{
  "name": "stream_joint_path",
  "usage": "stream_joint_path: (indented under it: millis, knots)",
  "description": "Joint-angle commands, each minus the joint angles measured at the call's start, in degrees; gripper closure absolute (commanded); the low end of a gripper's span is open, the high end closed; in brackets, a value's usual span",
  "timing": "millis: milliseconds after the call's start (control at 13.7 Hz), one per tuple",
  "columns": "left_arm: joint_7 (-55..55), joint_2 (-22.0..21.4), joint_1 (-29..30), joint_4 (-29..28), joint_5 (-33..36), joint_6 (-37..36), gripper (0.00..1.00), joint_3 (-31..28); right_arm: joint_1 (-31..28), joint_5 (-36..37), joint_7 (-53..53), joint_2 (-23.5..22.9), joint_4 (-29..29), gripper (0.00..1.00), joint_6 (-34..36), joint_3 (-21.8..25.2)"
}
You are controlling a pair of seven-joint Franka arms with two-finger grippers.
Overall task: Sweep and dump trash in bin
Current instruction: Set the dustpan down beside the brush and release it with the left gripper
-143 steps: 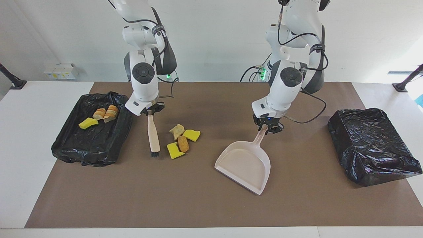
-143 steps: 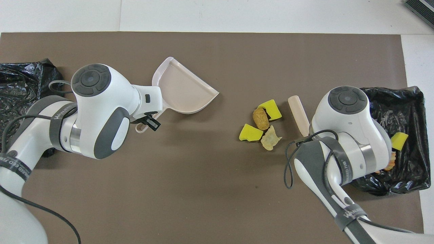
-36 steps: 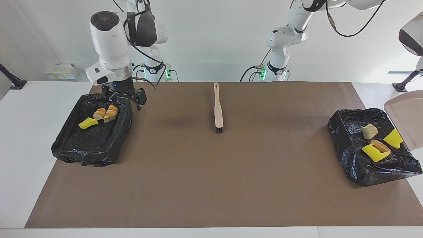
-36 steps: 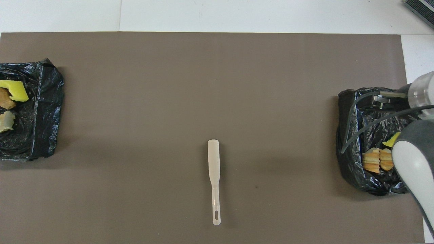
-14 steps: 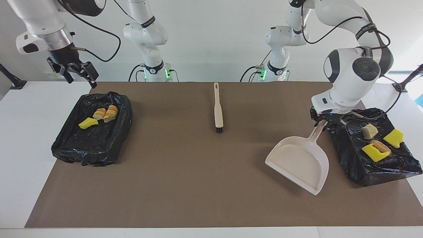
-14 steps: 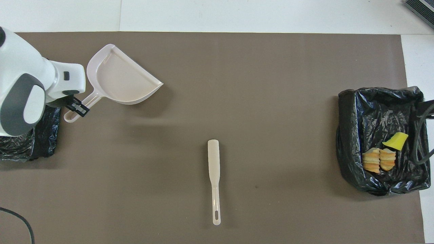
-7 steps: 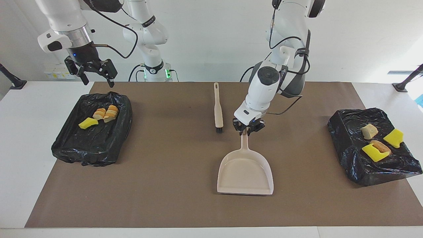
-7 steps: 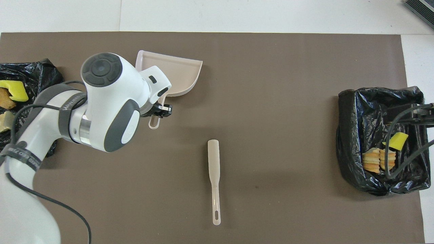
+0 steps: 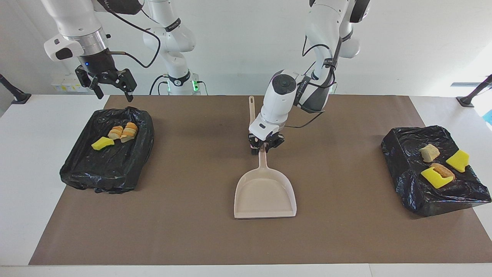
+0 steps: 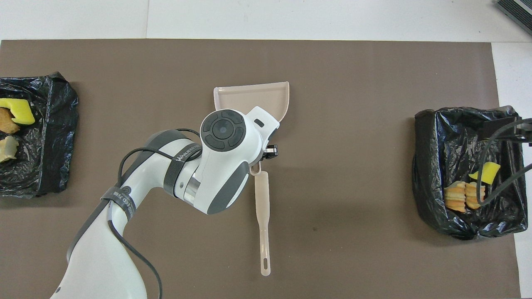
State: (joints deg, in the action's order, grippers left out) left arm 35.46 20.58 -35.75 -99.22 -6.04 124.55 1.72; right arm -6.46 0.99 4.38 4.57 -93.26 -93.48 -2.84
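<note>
Lying beside the dustpan (image 9: 265,192) handle, the brush (image 9: 252,125).

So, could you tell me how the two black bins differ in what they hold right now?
The bin at the left arm's end holds four pieces: two yellow wedges and two tan chunks. The bin at the right arm's end holds three: one yellow wedge and two bread-like chunks. The open right gripper hangs over the second bin's edge. Both are black-lined.

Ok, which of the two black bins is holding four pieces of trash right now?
The black bin at the left arm's end of the table: two yellow wedges and two tan chunks lie in it. The other bin, under the right gripper, holds three.
</note>
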Motion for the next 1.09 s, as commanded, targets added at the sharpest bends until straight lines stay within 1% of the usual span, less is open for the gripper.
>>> stream_joint_path:
  millis: [0, 73, 146, 218, 364, 437, 510, 655, 801, 1020]
  knots:
    - [0.6, -0.1, -0.7, -0.5, -0.9, 1.7, 0.72, -1.1, -0.1, -0.3, -0.7, 0.4, -1.1, 0.00, -0.9, 0.2]
    - [0.7, -0.1, -0.6, -0.5, -0.9, 1.8, 0.48, -1.1, 0.0, -0.1, -0.7, 0.4, -1.1, 0.00, -0.2, 0.5]
    - [1.0, -0.1, -0.5, -0.5, -0.9, 1.7, 0.19, -1.1, 0.7, -0.1, -0.7, 0.4, -1.1, 0.00, 0.1, 0.8]
    - [1.0, -0.3, -0.2, -0.5, -0.9, 1.6, 0.00, -1.1, 2.0, 0.0, -0.7, 0.3, -1.1, 0.00, 0.1, 2.2]
    - [0.8, -0.8, 0.0, -0.5, -0.9, 1.1, 0.00, -1.1, 6.1, 0.0, -0.7, 0.3, -1.1, 0.00, 0.1, 5.9]
    - [0.6, -1.2, 0.8, -0.4, -0.9, 0.5, 0.00, -1.2, 7.1, 0.1, -0.7, 0.4, -1.0, 0.00, 0.3, 7.1]
    - [0.3, -1.6, 1.8, -0.1, -0.9, -0.3, 0.00, -1.2, 7.6, 0.1, -0.7, 0.4, -1.0, 0.00, 0.4, 8.0]
    - [-0.4, -1.9, 5.2, 1.3, -0.8, -2.8, 0.00, -1.2, 11.3, 0.1, -0.7, 0.4, -1.1, 0.00, 0.6, 11.5]
    - [-3.4, -2.0, 8.4, 2.5, -0.8, -5.6, 0.00, -1.3, 11.3, -0.1, -0.8, 0.4, -1.0, 0.00, 0.6, 11.9]
    - [-16.4, -3.3, 15.2, 2.6, -0.8, -11.4, 0.00, -1.5, 11.6, -0.9, -0.9, 0.6, -1.0, 0.00, 0.6, 11.5]
